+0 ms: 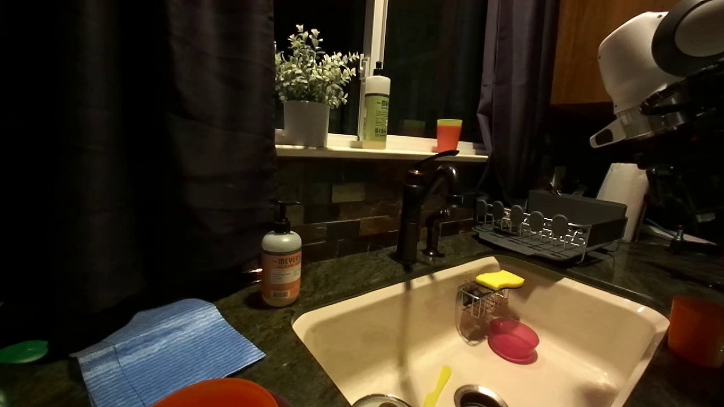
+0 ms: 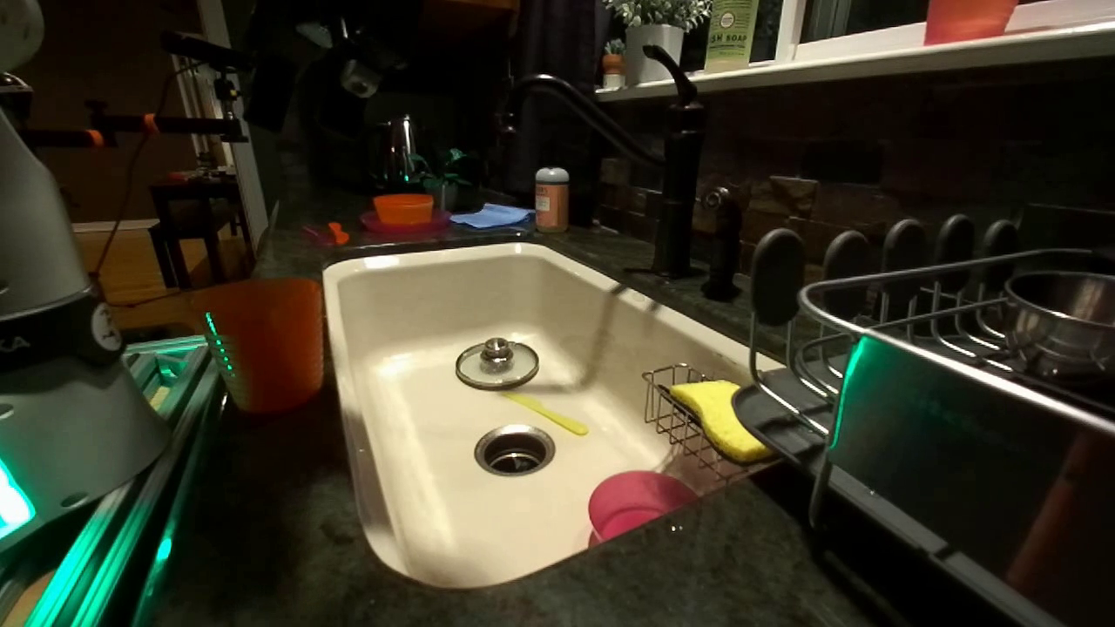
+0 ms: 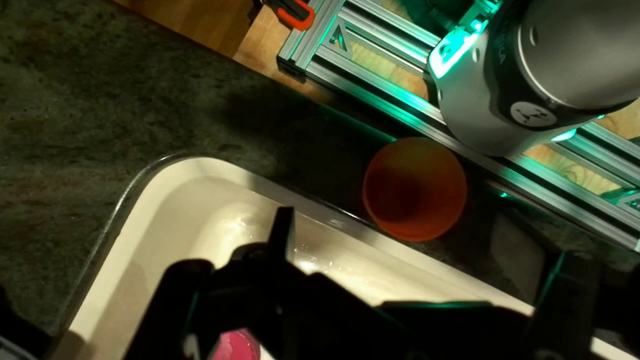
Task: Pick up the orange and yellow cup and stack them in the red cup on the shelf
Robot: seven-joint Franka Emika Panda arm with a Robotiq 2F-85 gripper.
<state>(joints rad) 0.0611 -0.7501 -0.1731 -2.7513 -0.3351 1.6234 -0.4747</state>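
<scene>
My jaws gape wide and empty, yet if I reach carelessly I could knock the seemingly nested yellow-and-orange cups (image 1: 449, 137) off the narrow ledge (image 1: 345, 152) they stand on.

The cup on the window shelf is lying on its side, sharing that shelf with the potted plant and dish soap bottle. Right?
Not quite: the cup stands upright, not on its side, as an exterior view shows. It does share the window shelf with the potted plant and dish soap bottle.
</scene>
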